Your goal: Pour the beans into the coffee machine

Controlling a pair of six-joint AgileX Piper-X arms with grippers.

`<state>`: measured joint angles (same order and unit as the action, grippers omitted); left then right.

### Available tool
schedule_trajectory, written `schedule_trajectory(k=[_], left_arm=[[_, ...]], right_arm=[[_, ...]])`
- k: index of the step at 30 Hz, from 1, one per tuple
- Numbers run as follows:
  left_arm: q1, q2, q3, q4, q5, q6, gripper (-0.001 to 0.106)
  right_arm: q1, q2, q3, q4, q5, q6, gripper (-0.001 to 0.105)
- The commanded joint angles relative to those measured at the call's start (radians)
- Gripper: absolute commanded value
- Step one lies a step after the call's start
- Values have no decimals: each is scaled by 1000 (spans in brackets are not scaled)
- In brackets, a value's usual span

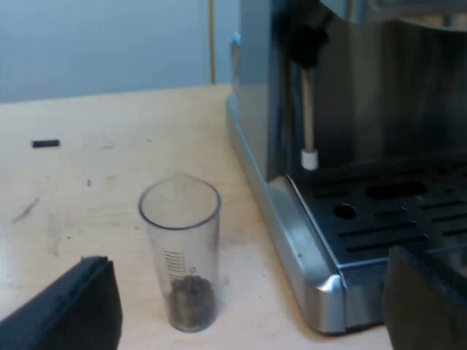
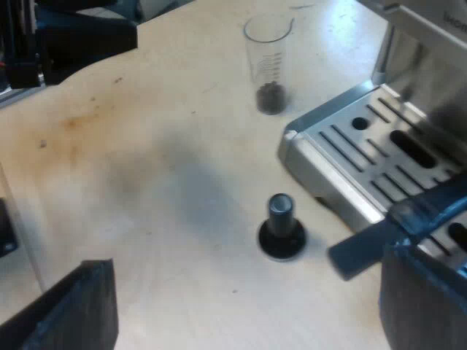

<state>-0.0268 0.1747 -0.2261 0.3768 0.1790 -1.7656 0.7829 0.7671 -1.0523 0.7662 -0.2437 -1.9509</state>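
A clear measuring glass (image 1: 180,255) with a spout stands upright on the pale wooden table, a small heap of dark beans in its bottom. My left gripper (image 1: 248,321) is open, low over the table just short of the glass, with nothing between its fingers. The glass stands close to the corner of the espresso machine (image 1: 292,219). From my right arm the measuring glass (image 2: 268,62) is farther off, beside the machine's drip tray (image 2: 343,135). My right gripper (image 2: 248,313) is open and holds nothing, hovering above the table near a tamper (image 2: 281,227) with a black knob.
The machine's steam wand (image 1: 308,109) hangs over the slotted drip tray (image 1: 394,211). A dark handle (image 2: 394,233) juts out over the tray's edge near my right gripper. A small black piece (image 1: 45,144) lies on the table far from the glass.
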Motion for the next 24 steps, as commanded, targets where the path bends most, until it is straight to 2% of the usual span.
schedule_trajectory(k=[1, 5, 11, 16, 22, 24], left_arm=[[-5, 34, 21, -80, -13, -8, 93], [-5, 126, 44, -171, -11, -8, 93], [-5, 267, 47, -236, -11, -8, 93], [-5, 439, 47, -354, -11, -8, 93], [-5, 619, 47, -537, -11, -8, 93], [-5, 668, 47, -587, -11, -8, 93]], right_arm=[[3, -4, -12, -7, 5, -4, 79], [3, -4, -12, -7, 8, 3, 79], [3, -4, -12, -7, 8, 2, 79], [3, -4, -12, -7, 8, 2, 79], [3, -4, -12, -7, 34, 73, 79], [3, -4, -12, -7, 34, 72, 79]])
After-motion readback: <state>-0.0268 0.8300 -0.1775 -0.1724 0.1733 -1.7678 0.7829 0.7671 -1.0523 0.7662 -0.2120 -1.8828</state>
